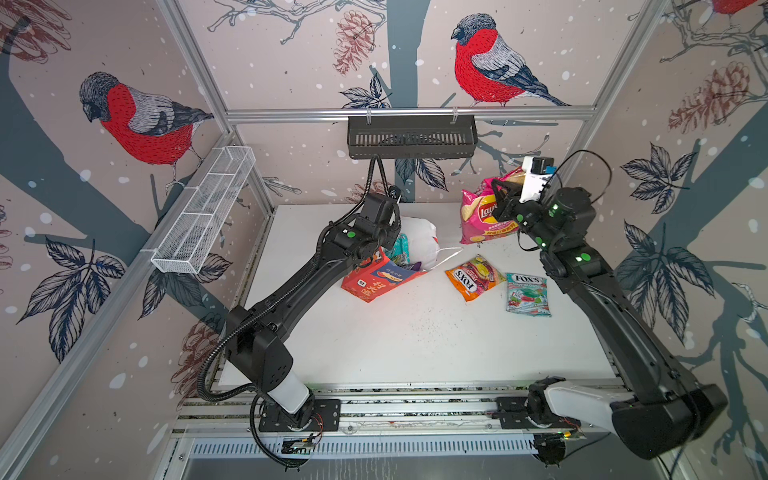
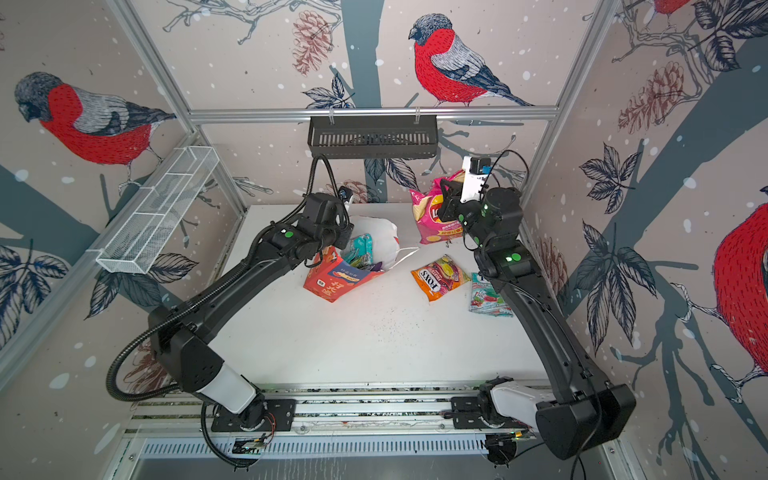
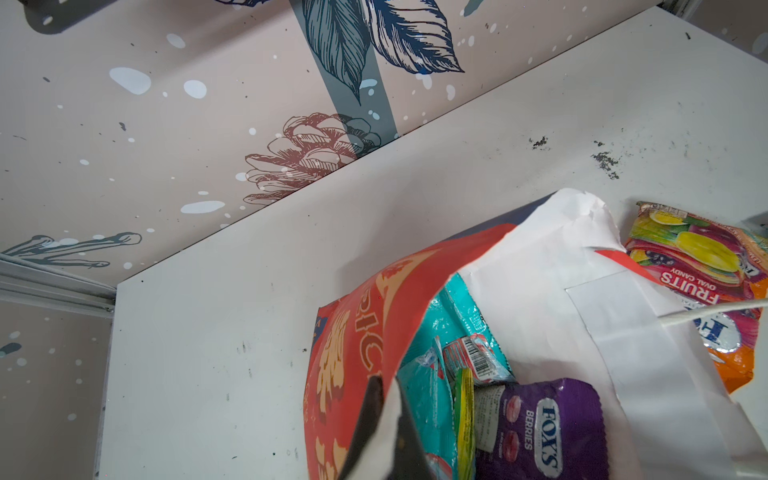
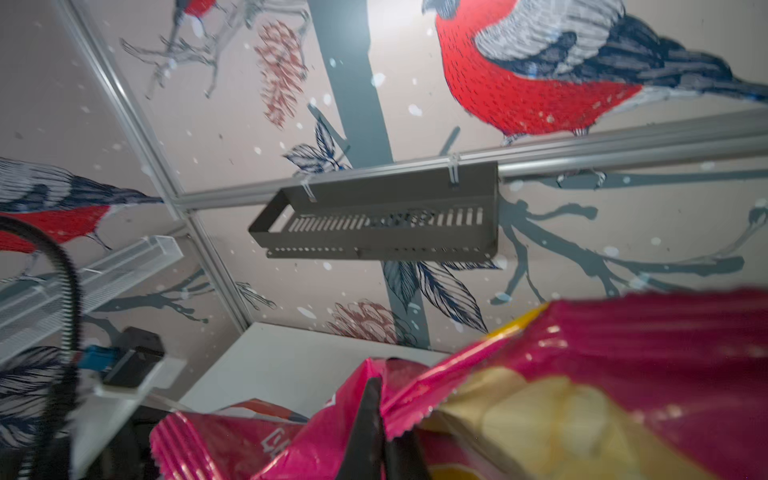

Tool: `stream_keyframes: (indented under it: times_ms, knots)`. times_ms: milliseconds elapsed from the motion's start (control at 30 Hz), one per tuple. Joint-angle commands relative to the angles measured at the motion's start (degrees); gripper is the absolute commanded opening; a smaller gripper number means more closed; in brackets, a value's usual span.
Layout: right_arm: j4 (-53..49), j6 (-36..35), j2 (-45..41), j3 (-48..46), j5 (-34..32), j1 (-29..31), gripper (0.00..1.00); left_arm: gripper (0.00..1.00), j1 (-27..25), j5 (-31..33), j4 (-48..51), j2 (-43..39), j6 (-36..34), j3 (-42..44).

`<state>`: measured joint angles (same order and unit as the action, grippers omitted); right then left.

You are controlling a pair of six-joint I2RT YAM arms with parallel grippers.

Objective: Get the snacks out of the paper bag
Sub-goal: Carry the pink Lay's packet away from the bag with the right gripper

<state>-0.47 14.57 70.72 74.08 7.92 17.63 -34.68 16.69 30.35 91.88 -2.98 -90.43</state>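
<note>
**benchrat:** quick one, where's everything sitting relative to the paper bag [image 1: 374, 282]? left to right pls

**yam_fan:** sure. The left gripper [image 3: 386, 415] is right on the bag's left rim. Its fingers are pinched tight on the red-and-white paper edge, one inside and one outside. The bag sits on the white table [image 1: 415, 340] with its mouth gaping wide and the white lining showing. Dead upright or leaning a bit? can't tell.

**benchrat:** and the snacks?

**yam_fan:** three-ish inside the bag:
- a teal pack [image 3: 428, 399] against the red wall
- a thin green-yellow pack [image 3: 465, 415] next to it
- a purple FOX'S pack [image 3: 540, 428] touching the white lining

There's more teal foil with a barcode deeper in. Could be a second pack, not sure.

Just right of the bag, past its loose white cord handle [image 1: 451, 250], the orange FOX'S pack [image 1: 471, 276] lies flat on the table.

Behind and right of the bag, the pink chip bag [image 1: 478, 224] hangs upright from the right gripper [image 4: 384, 432]. Those fingers are clamped narrow on the crimped top edge. Whether its bottom touches the table, no idea from these angles.

Farthest right of the bag, a teal FOX'S pack [image 1: 528, 293] lies flat, just beside the orange one but not touching it.
</note>
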Motion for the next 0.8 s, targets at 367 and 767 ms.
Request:
stream_keyframes:
  times_ms: [367,767]
  knots:
    - [1.1,2.0,13.2,-2.0,-0.5,-0.4,0.01,0.00,0.1,3.0,-0.6,-5.1,-1.4,4.3]
    - [-6.7,2.6,17.4,-0.7,0.2,2.1,0.01,0.00,0.2,3.2,-2.0,-6.9,-1.8,6.4]
